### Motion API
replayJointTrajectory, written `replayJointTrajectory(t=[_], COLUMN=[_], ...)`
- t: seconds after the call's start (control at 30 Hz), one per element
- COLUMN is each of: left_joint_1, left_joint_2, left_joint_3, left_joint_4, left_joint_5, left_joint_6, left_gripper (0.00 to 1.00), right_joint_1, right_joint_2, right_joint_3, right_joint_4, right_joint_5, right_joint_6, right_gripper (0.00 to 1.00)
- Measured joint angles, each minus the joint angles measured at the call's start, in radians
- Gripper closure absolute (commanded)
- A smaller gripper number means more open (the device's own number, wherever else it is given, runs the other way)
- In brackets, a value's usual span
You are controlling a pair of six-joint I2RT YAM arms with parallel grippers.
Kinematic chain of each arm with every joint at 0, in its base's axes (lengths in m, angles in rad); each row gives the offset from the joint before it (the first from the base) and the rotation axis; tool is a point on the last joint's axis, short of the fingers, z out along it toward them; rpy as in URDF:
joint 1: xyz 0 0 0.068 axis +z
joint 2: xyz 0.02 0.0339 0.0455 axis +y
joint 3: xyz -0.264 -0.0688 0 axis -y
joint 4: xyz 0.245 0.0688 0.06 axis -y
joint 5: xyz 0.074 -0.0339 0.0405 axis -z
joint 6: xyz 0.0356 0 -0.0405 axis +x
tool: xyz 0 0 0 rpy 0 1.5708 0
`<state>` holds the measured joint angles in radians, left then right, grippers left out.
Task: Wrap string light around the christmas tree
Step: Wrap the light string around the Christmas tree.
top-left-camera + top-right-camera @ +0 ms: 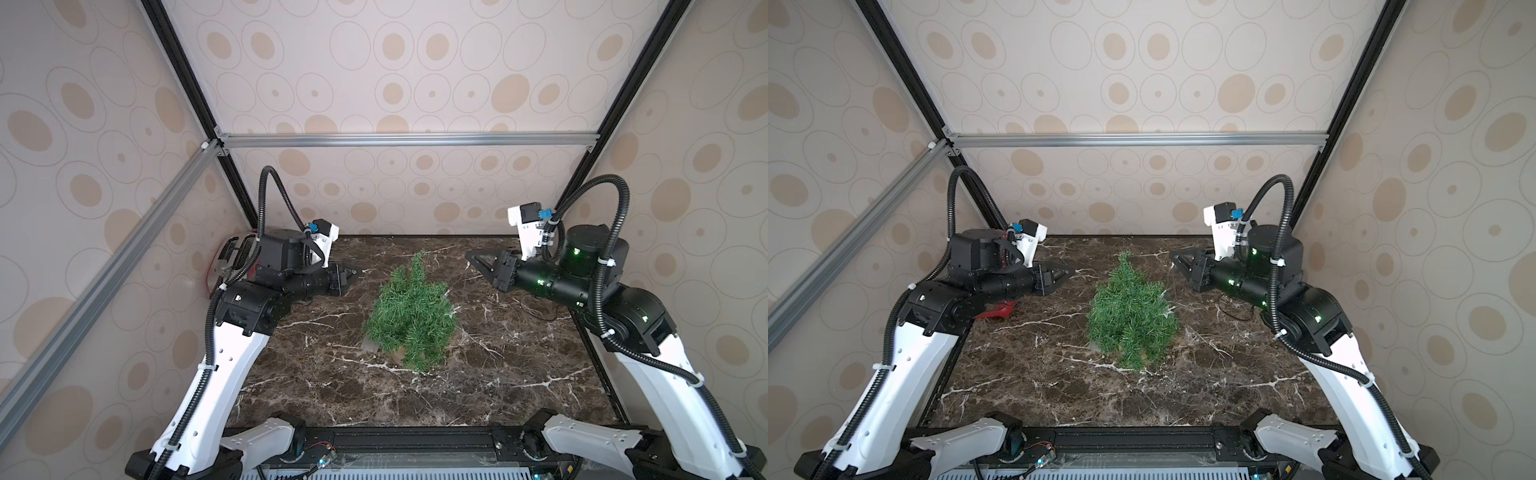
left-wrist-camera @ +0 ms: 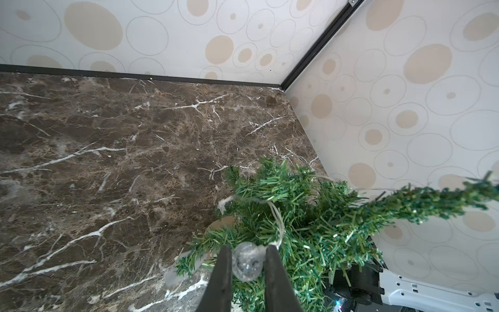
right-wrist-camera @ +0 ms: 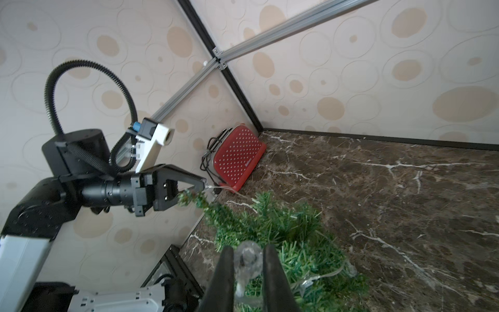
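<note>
Left wrist view: left claw (image 2: 248,255) is almost closed, pinching a clear bulb (image 2: 246,266) of the string light (image 2: 278,220). The wire runs from that bulb straight into the tree (image 2: 310,216) branches.

Right wrist view, same deal: right claw (image 3: 248,252) is almost closed on another bulb (image 3: 248,260), with more wire lying across the lower branches.

In both top views the tree (image 1: 411,316) stands mid-frame on the desk (image 1: 332,395), tip pointing toward the upper edge of the frame. The left claw (image 1: 353,272) sits upper left of it and the right claw (image 1: 471,255) upper right. Both are clear of the needles, roughly level with the tip. The wire itself is too thin to trace there. A small grey box (image 1: 369,344) at the tree's lower left is probably the string's end.

Gripping bulbs rather than bare wire likely stops the strand sliding through the claws. One claw on each side probably keeps the span stretched so it can be carried round the tree.

The wrap looks partly done, with the upper branches mostly bare. A red toaster (image 3: 237,159) is parked in the far corner, out of the way.
</note>
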<state>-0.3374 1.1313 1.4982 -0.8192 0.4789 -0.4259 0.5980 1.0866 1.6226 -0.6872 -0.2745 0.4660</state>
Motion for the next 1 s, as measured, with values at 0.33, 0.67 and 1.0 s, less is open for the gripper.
replayJointTrajectory(t=[0.33, 0.67, 1.0], left_joint_1=[0.000, 0.000, -0.047], left_joint_2=[-0.042, -0.134, -0.141], left_joint_3=[-0.006, -0.107, -0.188], left_joint_4=[-0.050, -0.091, -0.102], left_joint_5=[0.079, 0.210, 0.211], left_joint_6=[0.034, 0.056, 0.064], left_gripper=[0.97, 0.92, 0.88], right_joint_1=[0.121, 0.189, 0.196], right_joint_2=[-0.033, 0.031, 0.074], right_joint_3=[-0.178, -0.180, -0.259], right_joint_4=[0.029, 0.052, 0.106], right_joint_5=[-0.092, -0.103, -0.095], right_joint_6=[0.015, 0.015, 0.021], right_gripper=[0.87, 0.87, 0.87])
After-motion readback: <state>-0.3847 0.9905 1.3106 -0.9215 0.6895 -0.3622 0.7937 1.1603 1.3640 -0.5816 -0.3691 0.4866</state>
